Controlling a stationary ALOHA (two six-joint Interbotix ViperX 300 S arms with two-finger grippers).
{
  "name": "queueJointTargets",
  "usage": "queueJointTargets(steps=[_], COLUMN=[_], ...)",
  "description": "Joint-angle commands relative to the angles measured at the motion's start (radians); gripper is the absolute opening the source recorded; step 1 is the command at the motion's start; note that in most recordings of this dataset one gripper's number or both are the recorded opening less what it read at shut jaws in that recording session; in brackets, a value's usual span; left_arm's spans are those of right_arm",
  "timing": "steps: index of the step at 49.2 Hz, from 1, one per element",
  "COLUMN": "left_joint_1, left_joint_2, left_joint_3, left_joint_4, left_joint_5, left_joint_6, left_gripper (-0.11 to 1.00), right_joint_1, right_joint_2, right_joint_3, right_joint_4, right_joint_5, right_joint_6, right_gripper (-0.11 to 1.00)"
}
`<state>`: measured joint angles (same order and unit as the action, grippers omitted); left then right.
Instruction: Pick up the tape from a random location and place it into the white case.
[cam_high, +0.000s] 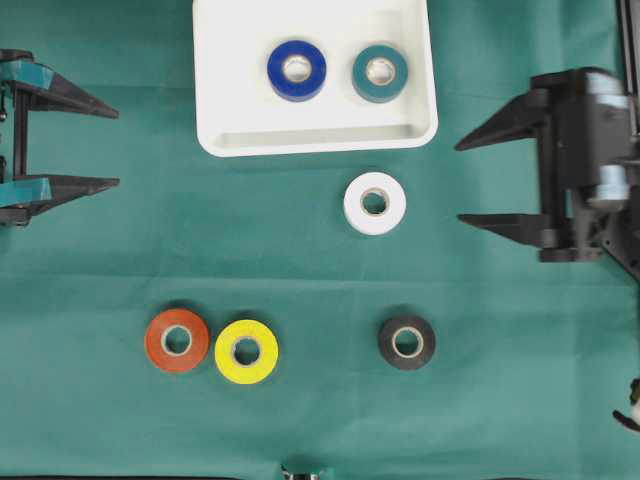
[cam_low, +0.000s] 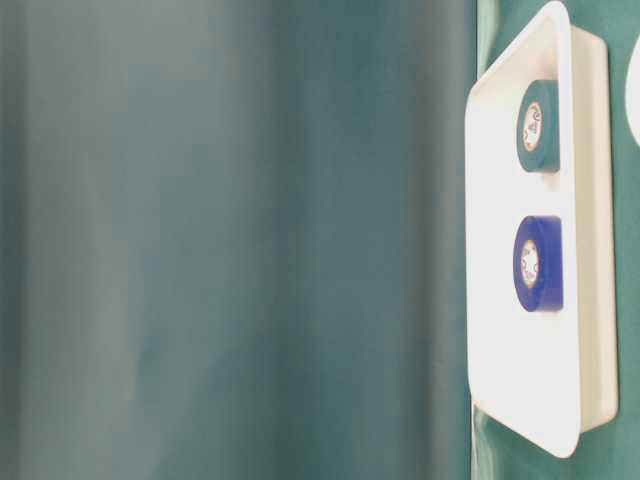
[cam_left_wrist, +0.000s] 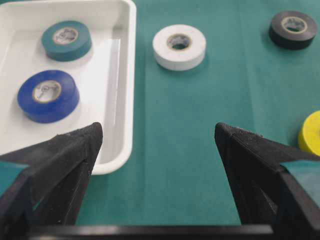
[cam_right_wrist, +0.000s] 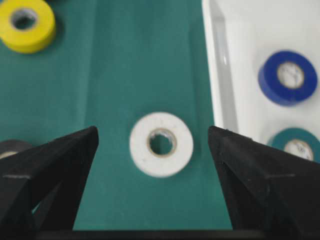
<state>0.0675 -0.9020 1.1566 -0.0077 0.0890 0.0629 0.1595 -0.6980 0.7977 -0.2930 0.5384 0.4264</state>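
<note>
Nearest your wrist views are the two grippers. Your left gripper (cam_left_wrist: 157, 135) has its jaws spread wide with nothing between them, and your right gripper (cam_right_wrist: 152, 137) is likewise wide apart and holding nothing, pointing at the white tape (cam_right_wrist: 161, 144) on the green cloth (cam_high: 300, 400). You have the white case (cam_high: 225, 140) at the top middle of the overhead view. It holds two rolls lying flat side by side, apart: a blue tape (cam_high: 296, 70) and a teal tape (cam_high: 379, 73). Your white tape lies just outside the case's near rim. Farther off you see a red tape (cam_high: 177, 340) close beside a yellow tape (cam_high: 246, 351), and a black tape (cam_high: 407, 342) lying alone.
</note>
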Motion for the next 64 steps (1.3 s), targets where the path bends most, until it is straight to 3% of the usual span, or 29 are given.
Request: queueJointTargets(steps=[1, 23, 40, 64], left_joint_1=[0.005, 0.003, -0.006, -0.178], left_joint_2=[0.005, 0.005, 0.005, 0.005], left_joint_3=[-0.011, -0.008, -0.009, -0.011], left_joint_4=[-0.002, -0.002, 0.0, -0.005], left_joint_5=[-0.006, -0.005, -0.006, -0.014], left_joint_6=[-0.002, -0.002, -0.002, -0.035], left_gripper=[0.98, 0.98, 0.98, 0.98], right_joint_1=[-0.006, -0.086, -0.087, -0.087], right_joint_2=[-0.074, -0.295, -0.288, -0.284], right_joint_3=[0.055, 0.347, 0.354, 0.353], right_joint_4=[-0.003, -0.002, 0.002, 0.003], right_joint_5=[-0.064, -0.278, -0.298, -0.299], right_joint_6=[0.002, 0.012, 0.012, 0.012], right_gripper=[0.87, 0.87, 0.87, 0.87])
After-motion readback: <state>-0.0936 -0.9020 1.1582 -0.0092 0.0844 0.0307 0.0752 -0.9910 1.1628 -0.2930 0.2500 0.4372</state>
